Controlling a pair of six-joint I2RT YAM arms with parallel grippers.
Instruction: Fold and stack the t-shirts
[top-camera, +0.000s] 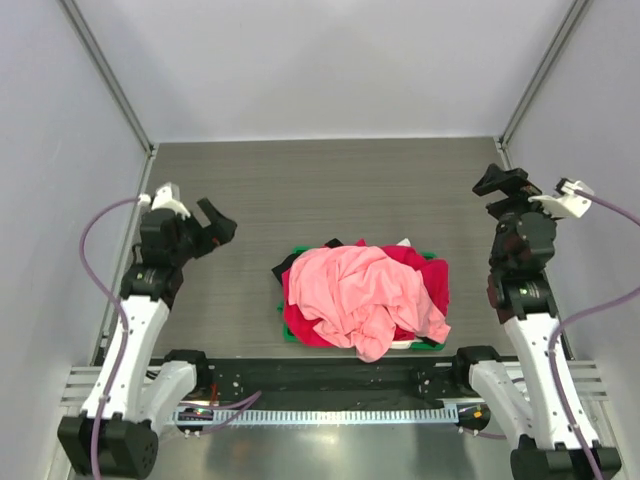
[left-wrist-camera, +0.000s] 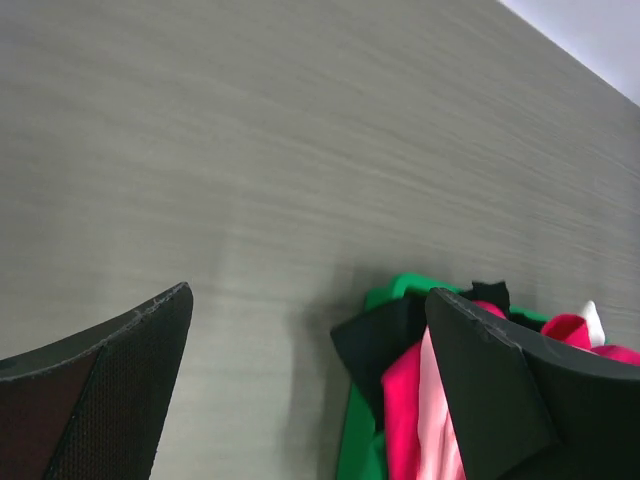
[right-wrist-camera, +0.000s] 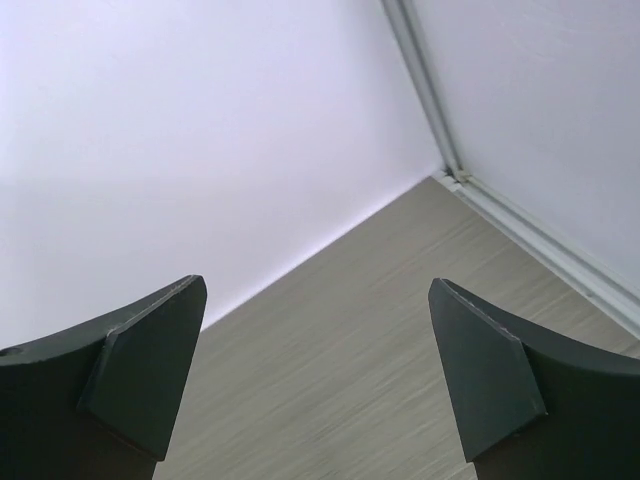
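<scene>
Starting the job, judging by the heap: nothing folded or stacked yet. Holding the left gripper (top-camera: 222, 226) above the table (top-camera: 330, 170) with fingers spread wide, gripping nothing. Holding the right gripper (top-camera: 503, 190) raised likewise, fingers wide apart and empty, pointing away from any cloth.

Finding the t-shirts (top-camera: 365, 295) piled in one crumpled mound, down and to the right of the left fingers (left-wrist-camera: 120, 380) in the left wrist view, near but not touching them. Lying well apart from the right fingers (right-wrist-camera: 130, 370), outside that wrist view altogether. Showing the light salmon-pink shirt (top-camera: 355, 290) uppermost, draping over the crimson shirts (top-camera: 435, 285), with a scrap of black cloth (left-wrist-camera: 375, 340) at the edge nearest the left fingers and a bit of white cloth (left-wrist-camera: 593, 322) beyond it. Peeking out from under the mound: a green tray (left-wrist-camera: 360, 440).

Judging the step in hand: reaching for the first shirt. Calling next for bringing one gripper over the mound, lowering open fingers onto a fold of the pink layer alone, closing on it, and lifting it free onto bare table beyond the fingers for spreading. Likely needing both grippers for flattening. Risking dragging a red shirt along if pinching too deep.
</scene>
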